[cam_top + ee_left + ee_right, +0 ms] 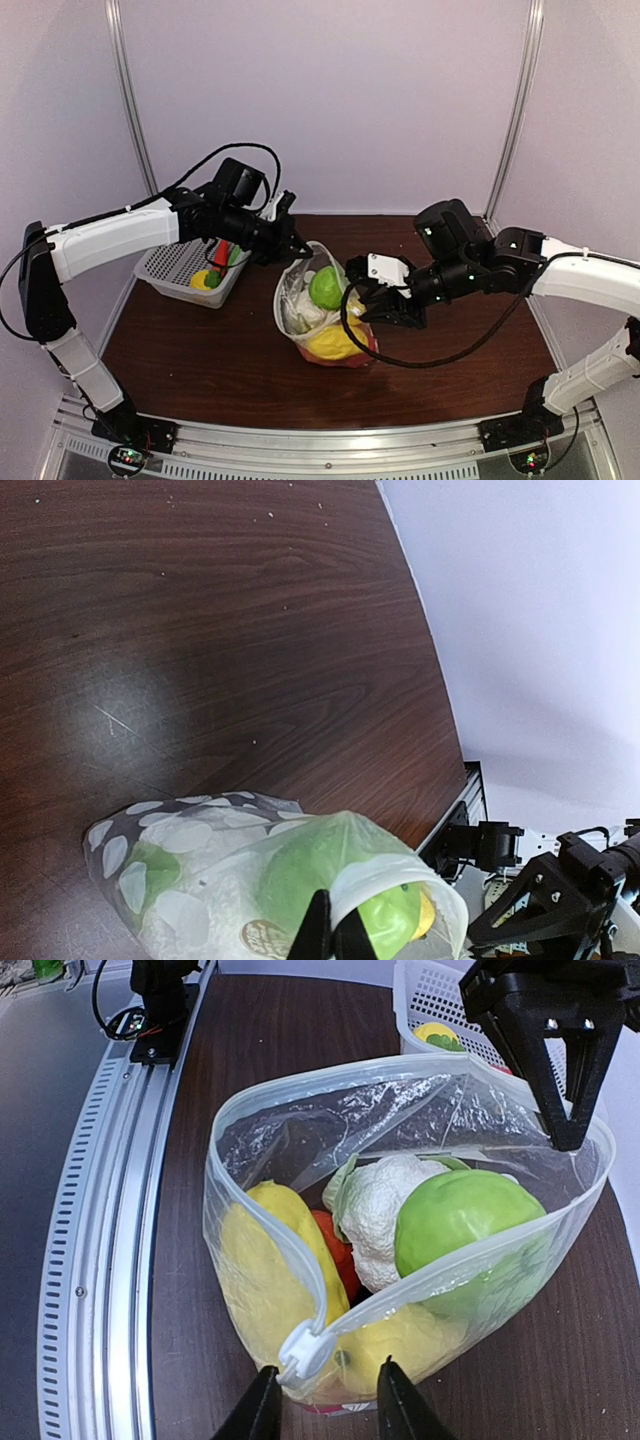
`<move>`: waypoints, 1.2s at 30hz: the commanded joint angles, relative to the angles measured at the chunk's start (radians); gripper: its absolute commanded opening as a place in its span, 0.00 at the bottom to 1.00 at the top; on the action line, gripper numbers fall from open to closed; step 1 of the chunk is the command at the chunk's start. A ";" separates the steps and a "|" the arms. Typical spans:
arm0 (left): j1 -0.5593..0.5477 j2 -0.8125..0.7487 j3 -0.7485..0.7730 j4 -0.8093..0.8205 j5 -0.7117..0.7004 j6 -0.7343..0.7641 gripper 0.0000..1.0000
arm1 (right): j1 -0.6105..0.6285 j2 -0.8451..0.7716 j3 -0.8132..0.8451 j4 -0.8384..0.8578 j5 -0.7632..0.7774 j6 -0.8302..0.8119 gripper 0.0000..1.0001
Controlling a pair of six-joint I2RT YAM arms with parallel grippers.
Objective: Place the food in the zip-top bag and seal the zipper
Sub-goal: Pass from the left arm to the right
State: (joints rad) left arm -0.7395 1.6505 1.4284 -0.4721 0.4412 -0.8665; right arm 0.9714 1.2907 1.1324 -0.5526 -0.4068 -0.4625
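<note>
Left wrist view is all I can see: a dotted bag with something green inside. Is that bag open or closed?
Observer: Open. In the right wrist view the zip-top bag gapes wide, with its white slider at the near corner.
Operator: What else is inside?
Observer: Beside the round green fruit lie a white cauliflower and a long yellow piece.
Operator: Is anything left outside?
Observer: Yes. The top view shows a small yellow piece in the white basket.
</note>
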 commanded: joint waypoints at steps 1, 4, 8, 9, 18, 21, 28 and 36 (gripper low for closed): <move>0.014 -0.038 -0.006 0.055 -0.017 -0.006 0.00 | 0.011 -0.014 -0.015 0.031 0.055 0.012 0.27; 0.014 -0.045 -0.014 0.060 -0.019 -0.006 0.00 | 0.011 -0.015 -0.019 0.059 0.072 0.024 0.19; 0.016 -0.056 -0.025 0.065 -0.022 -0.012 0.00 | 0.012 0.018 -0.009 0.049 0.068 0.030 0.14; 0.015 -0.058 -0.027 0.064 -0.025 -0.015 0.00 | 0.010 0.020 -0.013 0.054 0.063 0.032 0.16; 0.016 -0.063 -0.045 0.075 -0.035 -0.019 0.00 | 0.012 0.026 -0.034 0.069 0.023 0.022 0.21; 0.015 -0.064 -0.048 0.078 -0.037 -0.020 0.00 | 0.011 0.031 -0.029 0.067 0.012 0.020 0.23; 0.015 -0.070 -0.059 0.087 -0.035 -0.024 0.00 | 0.014 0.035 -0.029 0.115 0.082 0.053 0.00; 0.016 -0.098 0.029 -0.056 -0.102 0.219 0.44 | -0.003 -0.004 0.069 -0.003 0.111 -0.037 0.00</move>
State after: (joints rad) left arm -0.7319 1.6081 1.3766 -0.4538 0.4076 -0.8383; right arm 0.9764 1.3186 1.1278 -0.4873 -0.3161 -0.4416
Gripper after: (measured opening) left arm 0.356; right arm 0.002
